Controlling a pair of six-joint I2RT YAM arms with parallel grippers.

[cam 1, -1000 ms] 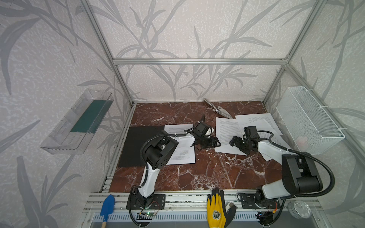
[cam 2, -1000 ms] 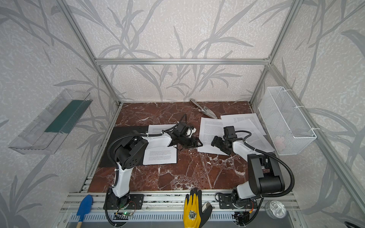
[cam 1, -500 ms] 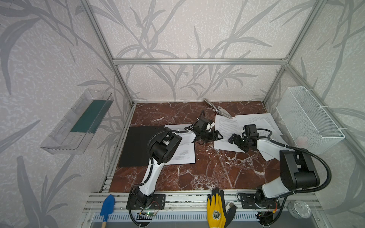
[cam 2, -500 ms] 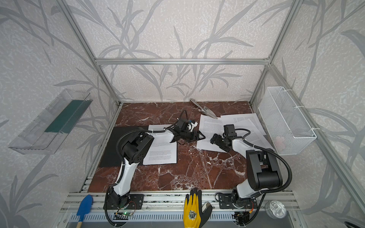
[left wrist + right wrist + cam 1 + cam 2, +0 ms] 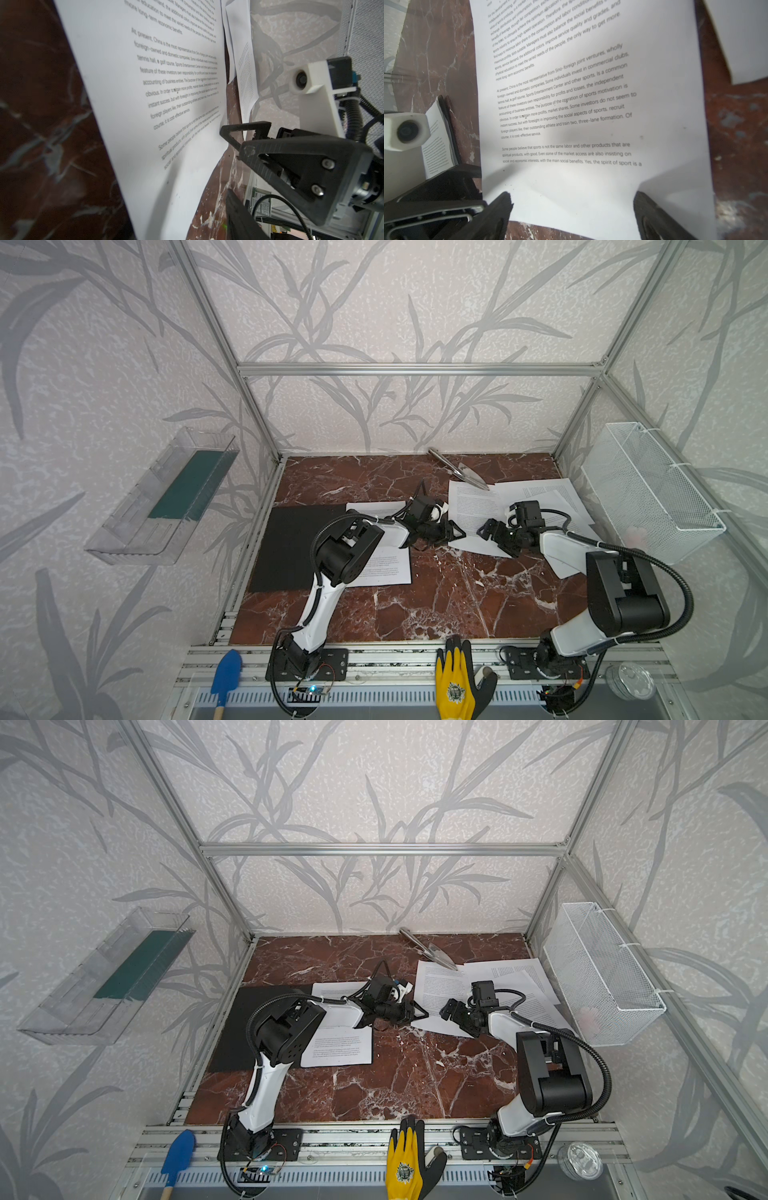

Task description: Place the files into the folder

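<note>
Right wrist view: one printed sheet (image 5: pixel 591 124) fills most of the frame. It lies on the red marble table (image 5: pixel 436 52), and its edge nearest the camera is slightly rippled. In both top views this sheet (image 5: pixel 471 510) sits right of centre, the leftmost of the loose files. Further sheets (image 5: pixel 552 497) overlap it and fan toward the right wall, one partly under the right arm. Another page (image 5: pixel 384 568) lies left of centre on the right half of the open folder (image 5: pixel 286 547); the left arm hides part of it. The page's far end shows behind that arm at the folder's far right corner. The folder is black and flat, against the table's left edge.

Jaws of the right gripper (image 5: pixel 572 194) are spread wide, with one finger at each side of the sheet's near edge and nothing pinched between them. The left gripper (image 5: pixel 453 533) is at the sheet's left near corner, facing the right gripper, close but apart. Left wrist view shows only one of its fingers (image 5: pixel 239 212), beside the paper's edge. How far its jaws stand apart, and whether they have the paper, I cannot tell.

Outward:
- A metal trowel (image 5: pixel 457 470) lies at the back, its tip resting on the sheet's far edge.
- A white wire basket (image 5: pixel 648 489) hangs on the right wall.
- A clear tray (image 5: pixel 124 531) on the left wall holds a dark green panel (image 5: pixel 187 485).
- On the front rail are a blue scoop (image 5: pixel 226 670) and a yellow-and-black glove (image 5: pixel 455 680).
</note>
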